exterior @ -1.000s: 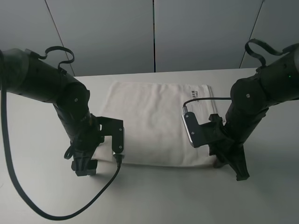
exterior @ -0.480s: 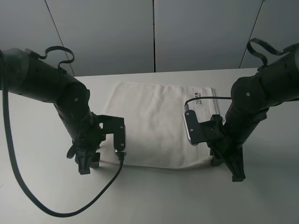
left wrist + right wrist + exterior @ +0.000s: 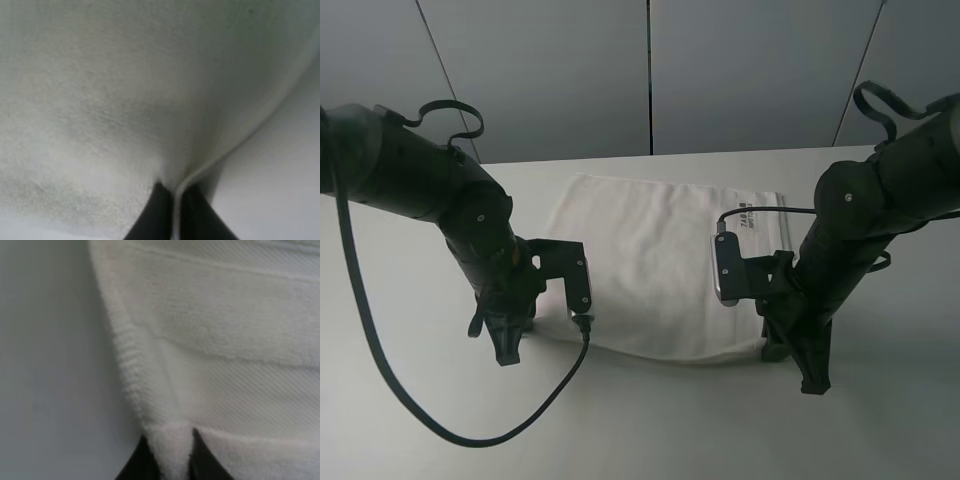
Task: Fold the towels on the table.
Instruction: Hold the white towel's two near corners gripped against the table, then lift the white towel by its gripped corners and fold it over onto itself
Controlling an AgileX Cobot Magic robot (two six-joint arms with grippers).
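Left gripper [image 3: 175, 212]: I found its fingers pinched tight on the near left corner of the towel [image 3: 660, 260], with the hem caught between them.
Towel: it lay on the table [image 3: 650, 430] between the two arms, its long axis running left to right and its label [image 3: 752, 218] at the far right corner.
Right gripper [image 3: 167, 455]: its fingers were clamped on the near right corner.
Key relation: the cloth stretched away from both grips toward the far edge. Each arm sat nearest its own corner, so I judged the fold should carry the near edge straight back, both sides level.
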